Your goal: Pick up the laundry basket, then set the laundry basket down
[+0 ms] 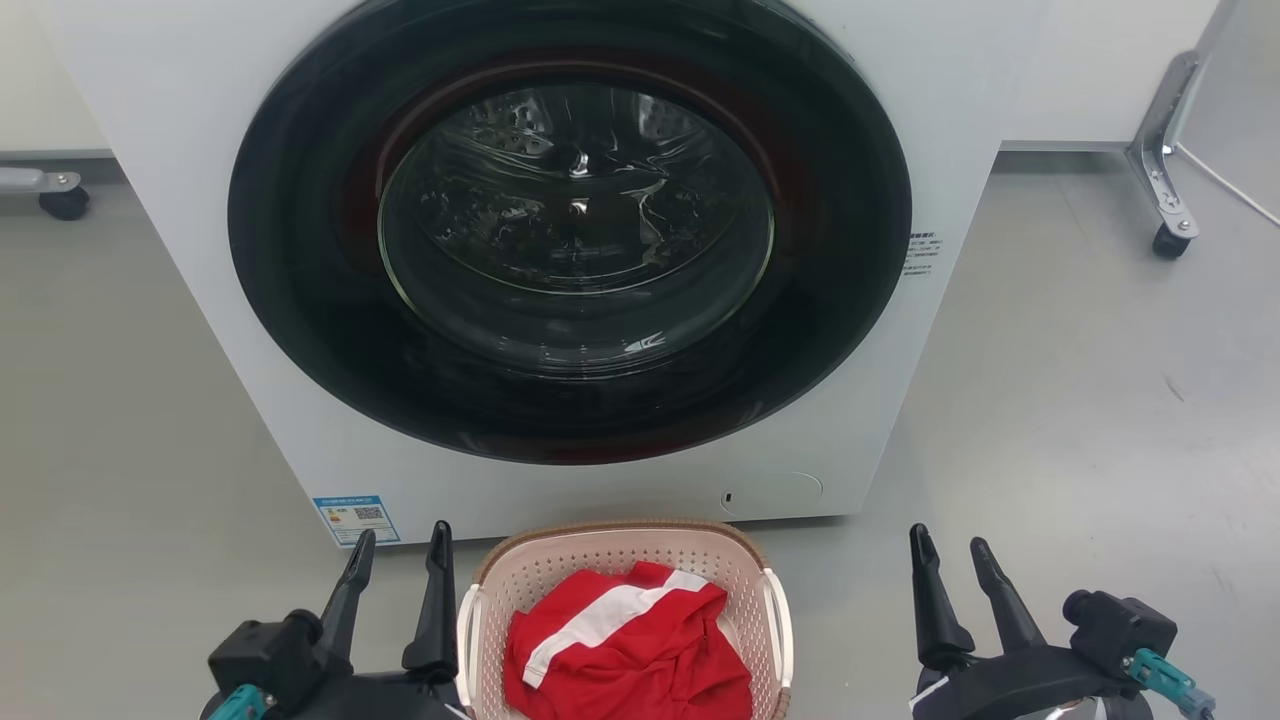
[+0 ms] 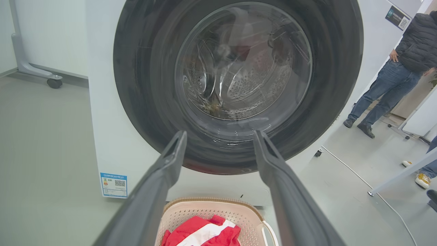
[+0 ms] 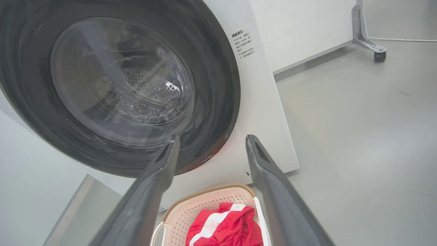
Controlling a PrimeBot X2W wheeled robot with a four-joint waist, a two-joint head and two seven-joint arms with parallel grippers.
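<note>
The laundry basket [image 1: 610,550], pale pink and perforated with a brown woven-look rim and white side handles, stands on the floor right before the washing machine [image 1: 180,100], at the bottom middle of the head view. A red and white garment [image 1: 625,650] lies in it. My left gripper [image 1: 400,540] is open just left of the basket, its fingers pointing at the machine with nothing between them. My right gripper [image 1: 950,545] is open some way right of the basket, also holding nothing. The basket [image 2: 205,208] shows low between the left fingers, and the basket [image 3: 205,201] likewise low in the right wrist view.
The washing machine's round glass door [image 1: 570,220] is closed. Wheeled metal frame legs [image 1: 1160,160] stand at the back right and a caster [image 1: 62,200] at the back left. A person [image 2: 392,78] stands to the machine's right, with a white cable [image 2: 358,177] on the grey floor.
</note>
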